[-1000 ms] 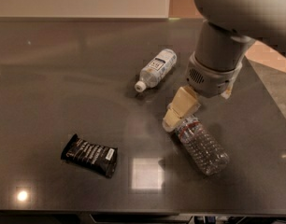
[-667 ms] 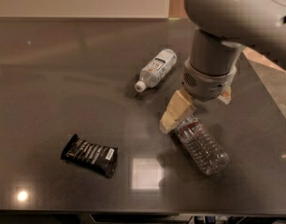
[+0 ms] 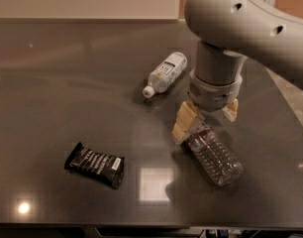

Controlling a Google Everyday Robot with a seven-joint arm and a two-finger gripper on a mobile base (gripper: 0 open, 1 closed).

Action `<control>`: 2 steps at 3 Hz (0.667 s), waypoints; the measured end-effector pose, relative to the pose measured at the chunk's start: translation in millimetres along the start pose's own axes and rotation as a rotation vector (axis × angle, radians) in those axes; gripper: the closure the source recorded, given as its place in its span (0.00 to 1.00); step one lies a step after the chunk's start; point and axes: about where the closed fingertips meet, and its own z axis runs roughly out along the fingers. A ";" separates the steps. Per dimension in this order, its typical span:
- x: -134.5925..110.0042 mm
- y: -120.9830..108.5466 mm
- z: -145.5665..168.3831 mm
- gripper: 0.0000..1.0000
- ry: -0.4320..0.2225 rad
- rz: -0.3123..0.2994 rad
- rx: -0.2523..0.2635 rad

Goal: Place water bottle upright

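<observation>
The water bottle (image 3: pixel 215 156), clear ribbed plastic with a red-and-white band near its shoulder, lies on its side on the dark table (image 3: pixel 67 83) at the right front. Its base points to the front right and its cap end is hidden under my gripper. My gripper (image 3: pixel 207 119) hangs straight down over the bottle's neck end. It is open, with one tan finger (image 3: pixel 185 123) to the left of the neck and the other finger (image 3: pixel 231 110) behind and to the right.
A shorter bottle (image 3: pixel 165 73) with a large white printed label lies on its side behind the gripper, cap toward the front left. A black snack packet (image 3: pixel 95 164) lies at the front left. The table's right edge (image 3: pixel 290 108) is close to the arm.
The arm has shifted a little left and down, so the gripper now sits over the water bottle's neck end. The bottles and the packet have not moved.
</observation>
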 end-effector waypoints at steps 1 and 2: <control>-2.7 1.6 5.4 0.41 0.015 0.005 -0.006; -6.1 7.3 2.0 0.65 0.007 -0.018 -0.018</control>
